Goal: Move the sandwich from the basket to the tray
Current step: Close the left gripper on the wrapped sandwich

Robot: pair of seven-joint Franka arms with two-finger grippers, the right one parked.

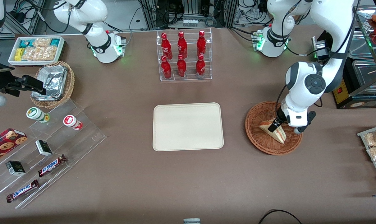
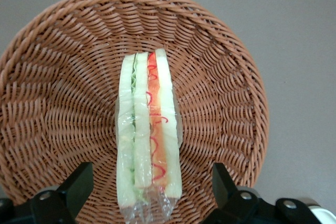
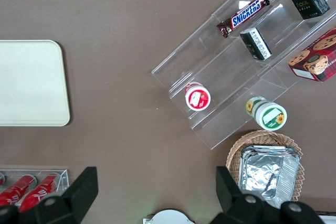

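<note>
1. Here, in the front view, I see the tray [image 1: 188, 126] lying flat toward the parked arm's end from the basket [image 1: 257, 120].
2. The sandwich [image 1: 276, 132] rests inside the basket.
3. My gripper [image 2: 152, 182] hangs over the basket, fingers [image 2: 79, 181] spread wide, the sandwich between them, untouched.

Sandwich [image 2: 148, 129] in basket [image 1: 256, 137]; tool [image 1: 276, 123] over it, fingers apart; tray [image 1: 188, 126] beside.
</note>
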